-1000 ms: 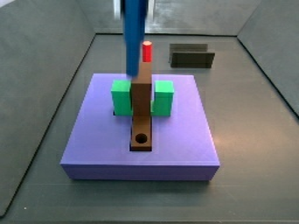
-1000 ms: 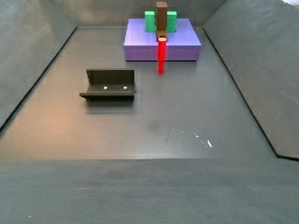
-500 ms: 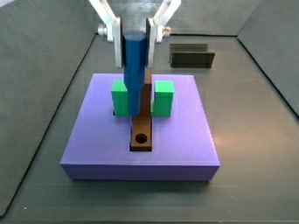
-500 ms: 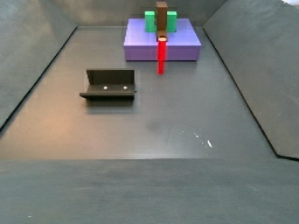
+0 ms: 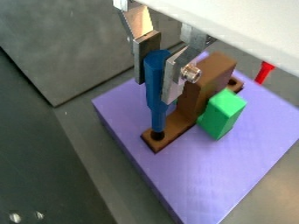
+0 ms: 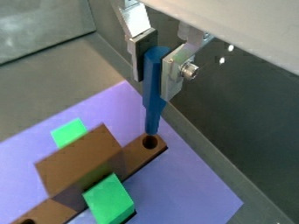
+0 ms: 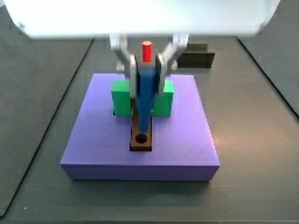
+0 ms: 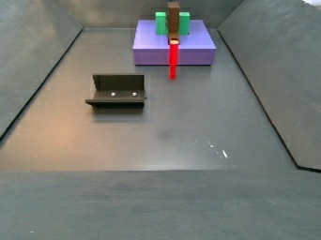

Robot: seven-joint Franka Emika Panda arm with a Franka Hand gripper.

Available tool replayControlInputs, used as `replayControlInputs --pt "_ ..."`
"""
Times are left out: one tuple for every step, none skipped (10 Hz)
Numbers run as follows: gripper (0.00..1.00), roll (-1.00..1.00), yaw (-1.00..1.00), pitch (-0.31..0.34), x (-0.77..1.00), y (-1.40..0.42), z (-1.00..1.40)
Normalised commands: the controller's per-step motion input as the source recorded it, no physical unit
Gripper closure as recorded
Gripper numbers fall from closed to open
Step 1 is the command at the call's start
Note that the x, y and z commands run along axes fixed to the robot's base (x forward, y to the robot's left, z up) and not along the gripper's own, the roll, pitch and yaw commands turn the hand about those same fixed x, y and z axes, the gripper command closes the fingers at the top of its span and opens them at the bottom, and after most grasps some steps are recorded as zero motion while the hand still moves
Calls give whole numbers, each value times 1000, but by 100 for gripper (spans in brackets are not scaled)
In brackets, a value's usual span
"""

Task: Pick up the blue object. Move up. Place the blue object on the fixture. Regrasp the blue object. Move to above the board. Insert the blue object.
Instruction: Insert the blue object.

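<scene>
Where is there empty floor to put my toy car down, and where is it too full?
Bare grey floor stretches wide beside the fixture and in front of the board. The board's front edge is bare too. It is crowded mid-board, where the gripper holds the blue object upright over the brown strip's hole, in front of the green blocks.

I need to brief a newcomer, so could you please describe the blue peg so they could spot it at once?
Find the large lavender board; a brown strip with a round hole lies on it between two green blocks. Above that hole the gripper holds the blue object upright, its lower tip at the hole. It is saturated blue and slim, unlike the red peg.
</scene>
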Motion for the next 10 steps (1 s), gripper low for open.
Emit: replayControlInputs --pt "100 -67 0 -29 -103 157 -109" --pt "100 -34 0 -21 -20 149 -106" --pt "100 -39 0 -14 0 140 -77" --pt "100 -100 0 -41 0 43 -143" --pt "100 -109 0 -27 11 0 -194" --pt "100 -113 0 -24 0 0 -269" --pt "100 -129 0 -4 0 -14 -263" --pt "100 -109 0 -14 0 0 -263" --pt "100 -123 0 -11 0 -23 -220" --pt "100 -104 0 -13 0 -120 -157"
